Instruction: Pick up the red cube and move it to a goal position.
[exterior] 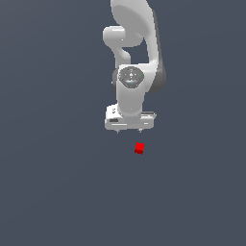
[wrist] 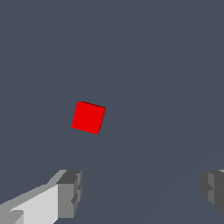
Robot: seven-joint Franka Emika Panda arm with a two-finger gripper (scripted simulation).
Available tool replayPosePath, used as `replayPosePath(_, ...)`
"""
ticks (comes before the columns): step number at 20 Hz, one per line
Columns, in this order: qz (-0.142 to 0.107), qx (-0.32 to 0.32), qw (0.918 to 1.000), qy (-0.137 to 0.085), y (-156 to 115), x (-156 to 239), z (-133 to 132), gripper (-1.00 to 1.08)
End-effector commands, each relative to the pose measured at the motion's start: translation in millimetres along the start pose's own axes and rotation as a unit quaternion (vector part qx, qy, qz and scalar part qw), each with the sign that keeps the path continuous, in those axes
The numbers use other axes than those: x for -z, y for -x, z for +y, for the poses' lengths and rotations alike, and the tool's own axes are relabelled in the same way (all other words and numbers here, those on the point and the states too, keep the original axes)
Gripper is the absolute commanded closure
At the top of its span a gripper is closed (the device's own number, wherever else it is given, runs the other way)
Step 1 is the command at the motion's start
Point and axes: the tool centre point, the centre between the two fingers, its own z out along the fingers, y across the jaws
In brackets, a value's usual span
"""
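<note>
The red cube (exterior: 139,148) is small and bright red and rests on the flat grey surface, slightly rotated. In the wrist view the red cube (wrist: 89,117) lies ahead of the two grey fingertips (wrist: 70,192), outside the gap between them. My gripper (exterior: 129,130) hangs from the white arm above and a little toward the exterior view's left of the cube, apart from it. The fingers stand wide apart with nothing between them, so the gripper (wrist: 141,188) is open.
The white arm (exterior: 132,53) rises behind the gripper toward the top of the exterior view. A plain grey floor (exterior: 57,182) surrounds the cube.
</note>
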Motion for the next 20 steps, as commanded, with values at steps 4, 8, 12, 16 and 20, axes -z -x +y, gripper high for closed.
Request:
replayPosePath(4,0.001,-0.002,1.0000,0.000,-0.4,-2.0,-1.0,-0.92)
replayPosePath(8,0.004,-0.012,0.9999,0.000,-2.1,-11.0,-5.6,-0.92)
replayPosePath(12,0.009,-0.030,0.9995,0.001,-5.6,-27.2,-13.8,-0.92)
replayPosePath(16,0.016,-0.055,0.9983,0.002,-11.8,-50.4,-25.2,-0.92)
replayPosePath(20,0.025,-0.084,0.9961,0.003,-20.4,-76.9,-37.7,-0.92)
